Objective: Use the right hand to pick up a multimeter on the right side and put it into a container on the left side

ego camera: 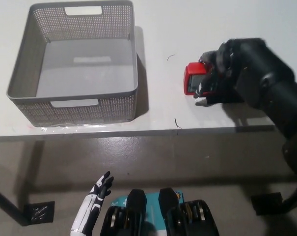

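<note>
Red multimeter [193,78] lies on the white tabletop [163,29], right of the grey mesh basket [74,64] and well apart from it. Black right hand [222,73] covers most of it, fingers open around its body, not yet grasping. White left hand [96,196] hangs below the tabletop edge, fingers spread, holding nothing.

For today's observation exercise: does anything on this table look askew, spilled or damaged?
Nothing stands out. The grey basket sits squarely on the table, the red multimeter lies under the right hand, and the left hand rests below the table.
</note>
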`<control>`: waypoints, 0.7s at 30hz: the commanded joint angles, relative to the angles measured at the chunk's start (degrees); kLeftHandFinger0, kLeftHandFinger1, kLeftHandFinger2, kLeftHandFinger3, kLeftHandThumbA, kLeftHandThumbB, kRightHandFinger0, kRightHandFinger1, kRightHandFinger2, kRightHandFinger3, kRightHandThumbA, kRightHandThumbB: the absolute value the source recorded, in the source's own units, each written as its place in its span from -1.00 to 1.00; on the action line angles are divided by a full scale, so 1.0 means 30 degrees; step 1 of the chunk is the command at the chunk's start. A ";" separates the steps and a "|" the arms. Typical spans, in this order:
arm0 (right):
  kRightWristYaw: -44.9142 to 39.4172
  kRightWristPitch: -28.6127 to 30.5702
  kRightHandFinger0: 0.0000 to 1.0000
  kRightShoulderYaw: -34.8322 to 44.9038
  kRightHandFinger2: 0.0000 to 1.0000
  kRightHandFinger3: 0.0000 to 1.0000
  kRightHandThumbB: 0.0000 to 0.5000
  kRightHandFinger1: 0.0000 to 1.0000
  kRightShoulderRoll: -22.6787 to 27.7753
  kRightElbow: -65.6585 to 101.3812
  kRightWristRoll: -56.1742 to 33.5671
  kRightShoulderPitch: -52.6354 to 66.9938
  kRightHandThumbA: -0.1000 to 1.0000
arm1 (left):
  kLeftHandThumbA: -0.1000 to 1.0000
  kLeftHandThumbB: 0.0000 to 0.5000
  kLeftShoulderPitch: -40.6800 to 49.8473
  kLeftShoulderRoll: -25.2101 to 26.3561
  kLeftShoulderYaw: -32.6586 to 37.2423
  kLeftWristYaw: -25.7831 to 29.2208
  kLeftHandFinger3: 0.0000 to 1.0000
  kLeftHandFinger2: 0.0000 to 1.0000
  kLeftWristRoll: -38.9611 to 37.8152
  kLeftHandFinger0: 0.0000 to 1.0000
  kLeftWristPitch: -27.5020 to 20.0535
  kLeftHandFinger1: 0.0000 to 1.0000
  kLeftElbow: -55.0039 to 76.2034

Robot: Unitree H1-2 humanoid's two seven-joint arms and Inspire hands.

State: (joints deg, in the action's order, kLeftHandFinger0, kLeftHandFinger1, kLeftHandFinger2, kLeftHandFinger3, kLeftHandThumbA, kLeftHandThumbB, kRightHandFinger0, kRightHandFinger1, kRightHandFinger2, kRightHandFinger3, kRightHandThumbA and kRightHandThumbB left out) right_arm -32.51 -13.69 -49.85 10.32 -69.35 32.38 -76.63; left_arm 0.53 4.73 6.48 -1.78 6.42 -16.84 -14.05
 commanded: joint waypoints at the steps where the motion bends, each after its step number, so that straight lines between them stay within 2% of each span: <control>1: 0.0119 0.2210 1.00 -0.1556 1.00 1.00 1.00 1.00 -0.0559 -0.1425 0.2436 -0.0969 0.82 | 1.00 0.53 -0.0430 0.0079 0.0018 -0.0232 1.00 1.00 -0.0080 1.00 -0.0653 1.00 0.0476; 2: 0.0275 0.2255 1.00 -0.1659 1.00 1.00 1.00 1.00 -0.0589 -0.1537 0.2459 -0.0844 0.80 | 1.00 0.53 -0.0447 0.0066 0.0023 -0.0214 1.00 1.00 -0.0037 1.00 -0.0692 1.00 0.0455; 7: 0.1384 0.2611 1.00 -0.2237 1.00 1.00 1.00 1.00 -0.0828 -0.2305 0.3023 0.0384 0.45 | 1.00 0.64 -0.0504 0.0079 0.0001 -0.0339 1.00 1.00 -0.0138 1.00 -0.0740 1.00 0.0436; 9: 0.1665 0.2739 1.00 -0.2375 1.00 1.00 1.00 1.00 -0.0803 -0.2482 0.3307 0.0776 0.40 | 1.00 0.64 -0.0483 0.0045 0.0041 -0.0351 1.00 1.00 -0.0104 1.00 -0.0725 1.00 0.0499; 10: 0.2358 0.2502 1.00 -0.2099 1.00 1.00 0.89 1.00 -0.0740 -0.2591 0.3180 0.1120 0.19 | 1.00 0.62 -0.0497 0.0041 0.0059 -0.0337 1.00 1.00 -0.0059 1.00 -0.0797 1.00 0.0507; 11: 0.3330 0.2350 1.00 -0.1971 1.00 1.00 0.86 1.00 -0.0624 -0.2648 0.3290 0.1426 -0.14 | 1.00 0.66 -0.0582 0.0014 0.0024 -0.0377 1.00 1.00 -0.0199 1.00 -0.0831 1.00 0.0446; 12: 0.3921 0.2236 1.00 -0.2033 1.00 1.00 0.86 1.00 -0.0593 -0.2723 0.3466 0.1576 -0.19 | 1.00 0.66 -0.0619 -0.0005 -0.0001 -0.0407 1.00 1.00 -0.0302 1.00 -0.0854 1.00 0.0429; 13: 0.4961 0.2130 1.00 -0.2317 1.00 1.00 0.68 1.00 -0.0562 -0.2832 0.3898 0.1769 -0.44 | 1.00 0.65 -0.0665 0.0012 -0.0014 -0.0412 1.00 1.00 -0.0298 1.00 -0.0862 1.00 0.0451; 14: 0.5420 0.2105 1.00 -0.2381 1.00 1.00 0.67 1.00 -0.0559 -0.2913 0.4095 0.1811 -0.45 | 1.00 0.65 -0.0728 0.0044 -0.0034 -0.0437 1.00 1.00 -0.0293 1.00 -0.0845 1.00 0.0477; 15: 0.7908 0.2133 -0.26 -0.2925 0.40 1.00 0.30 -0.11 -0.0421 -0.3158 0.4881 0.2156 -0.74 | 1.00 0.64 -0.0827 0.0155 -0.0027 -0.0509 1.00 1.00 -0.0244 1.00 -0.0806 1.00 0.0551; 16: 0.8867 0.2399 -0.51 -0.2730 0.19 1.00 0.19 -0.30 -0.0256 -0.3215 0.4764 0.2284 -0.80 | 1.00 0.66 -0.0882 0.0176 -0.0045 -0.0565 1.00 1.00 -0.0330 1.00 -0.0820 1.00 0.0522; 17: 0.9334 0.2630 -0.67 -0.2476 0.20 0.98 0.11 -0.30 -0.0133 -0.3250 0.4536 0.2324 -0.89 | 1.00 0.67 -0.0943 0.0190 -0.0063 -0.0594 1.00 1.00 -0.0378 1.00 -0.0821 1.00 0.0490; 18: 0.9480 0.2897 -0.47 -0.1713 0.26 0.86 0.01 -0.13 0.0032 -0.3303 0.3797 0.2266 -0.98 | 1.00 0.68 -0.1102 0.0217 -0.0101 -0.0609 1.00 1.00 -0.0419 1.00 -0.0848 1.00 0.0383; 19: 0.9301 0.3062 -0.48 -0.0502 0.17 0.82 -0.11 -0.18 0.0215 -0.3353 0.2594 0.2261 -1.00 | 1.00 0.68 -0.1146 0.0223 -0.0107 -0.0617 1.00 1.00 -0.0427 1.00 -0.0910 1.00 0.0302; 20: 0.9094 0.3154 -0.60 0.0226 0.11 0.81 -0.14 -0.27 0.0293 -0.3425 0.1979 0.2230 -1.00 | 1.00 0.68 -0.1161 0.0219 -0.0107 -0.0618 1.00 1.00 -0.0412 1.00 -0.0908 1.00 0.0300; 21: 0.8726 0.3287 -0.64 0.1329 -0.04 0.47 -0.25 -0.32 0.0534 -0.3379 0.1012 0.2167 -1.00 | 1.00 0.68 -0.1173 0.0207 -0.0092 -0.0601 1.00 1.00 -0.0361 1.00 -0.0910 1.00 0.0247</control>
State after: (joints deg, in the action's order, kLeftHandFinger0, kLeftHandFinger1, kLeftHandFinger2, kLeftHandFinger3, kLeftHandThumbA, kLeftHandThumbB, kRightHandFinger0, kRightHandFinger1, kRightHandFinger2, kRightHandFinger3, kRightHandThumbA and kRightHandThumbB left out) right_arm -15.20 -7.16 -53.29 8.22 -76.29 40.85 -73.24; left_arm -1.12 4.78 6.45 -2.80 6.17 -17.07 -14.06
